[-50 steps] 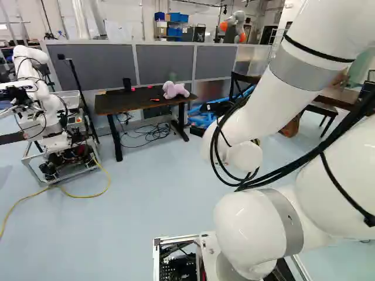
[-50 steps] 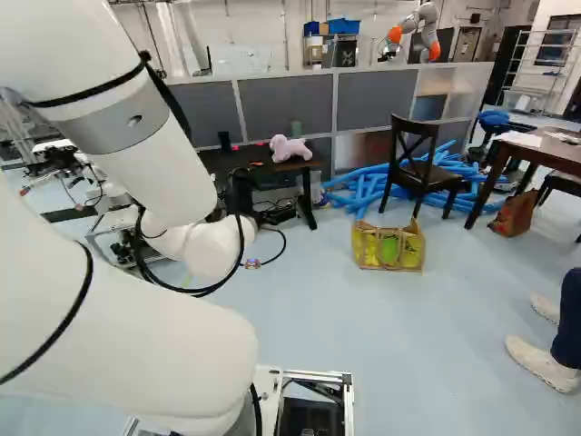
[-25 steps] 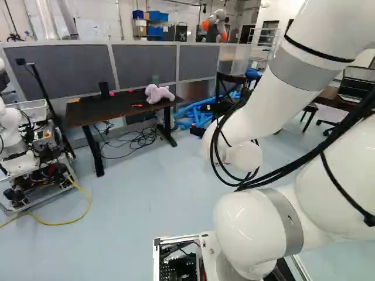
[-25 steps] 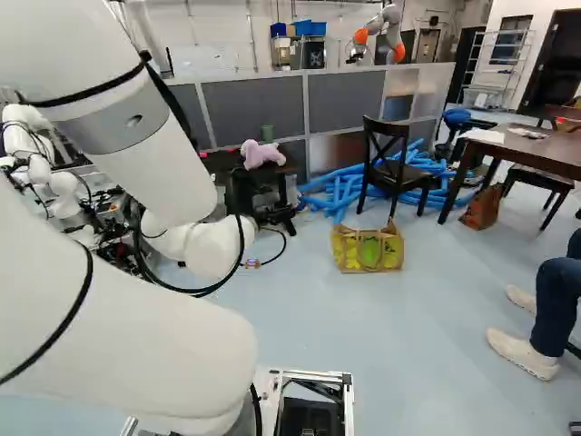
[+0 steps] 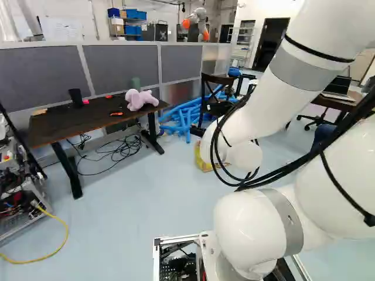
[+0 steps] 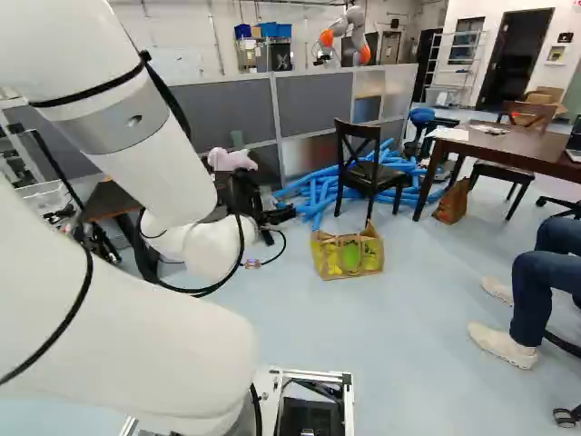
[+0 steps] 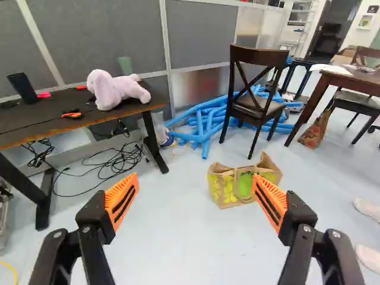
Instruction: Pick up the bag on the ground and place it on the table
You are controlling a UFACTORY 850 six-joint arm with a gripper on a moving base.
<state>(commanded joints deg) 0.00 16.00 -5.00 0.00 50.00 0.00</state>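
The tan, yellow and green bag (image 7: pixel 238 186) stands upright on the floor (image 7: pixel 184 237).

The base (image 5: pixel 164 240) has moved, turning to its right; the scene has shifted leftward in both base views. In the left base view the desk (image 5: pixel 76 120) and plush (image 5: pixel 139 99) appear larger, and another robot (image 5: pixel 17 202) has largely left at the left edge. The bag (image 6: pixel 349 258) sits further left in the right base view, where a laptop (image 6: pixel 575 147) has entered at the right edge.
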